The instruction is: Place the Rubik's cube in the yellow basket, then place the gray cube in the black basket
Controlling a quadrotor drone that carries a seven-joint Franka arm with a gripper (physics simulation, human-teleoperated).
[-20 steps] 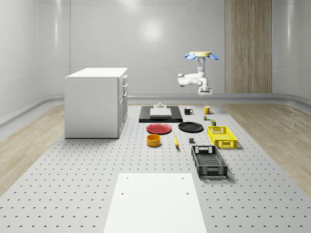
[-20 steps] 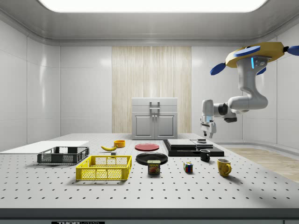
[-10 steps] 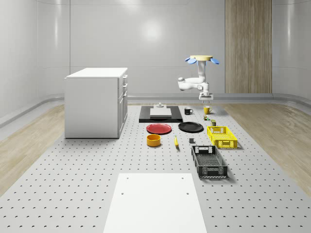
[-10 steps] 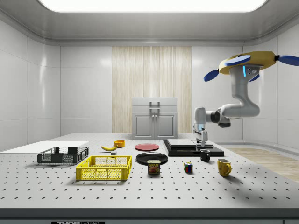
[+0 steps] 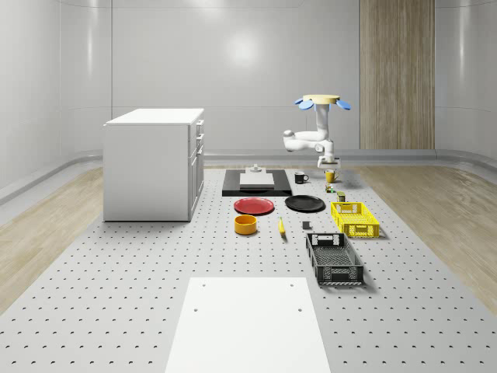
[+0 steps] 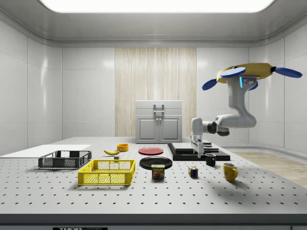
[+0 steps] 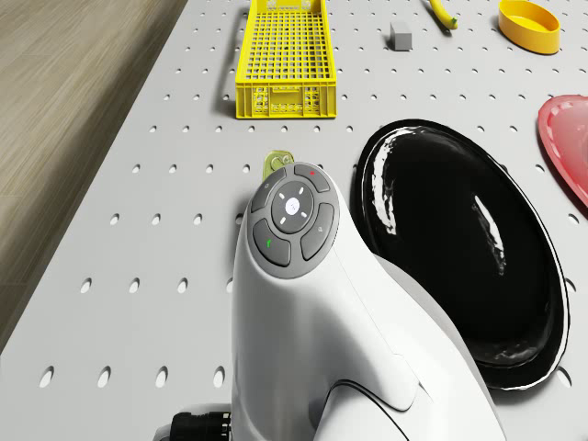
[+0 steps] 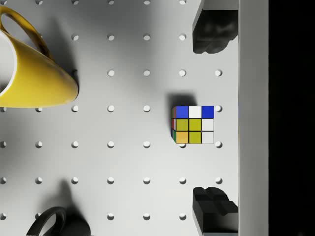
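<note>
The Rubik's cube [image 8: 193,124] rests on the perforated table [image 6: 158,196], between the yellow mug [image 8: 30,73] and the spam can [image 6: 158,171] in the side view, with bare table on every side of it. In the wrist view it lies between the two black fingertips [image 8: 212,32], touching neither. The gripper [image 8: 214,119] hangs above the cube with its fingers spread wide and nothing held. A black mug [image 6: 210,159] stands near, toward the black slab [image 6: 192,151].

The yellow basket [image 6: 107,172] sits on the table past the can, toward the side view's left; the gray cube [image 7: 401,34] lies just beside it, and the black basket [image 6: 64,159] is farther left.

The drone [image 6: 247,75] hovers over the table's end near the mugs, arm [image 6: 230,120] bent down.

The table is gray and perforated. Wood flooring [image 5: 435,210] borders it. Pale walls surround the room, with a wood panel [image 5: 396,74] and a white cabinet [image 5: 154,163].
</note>
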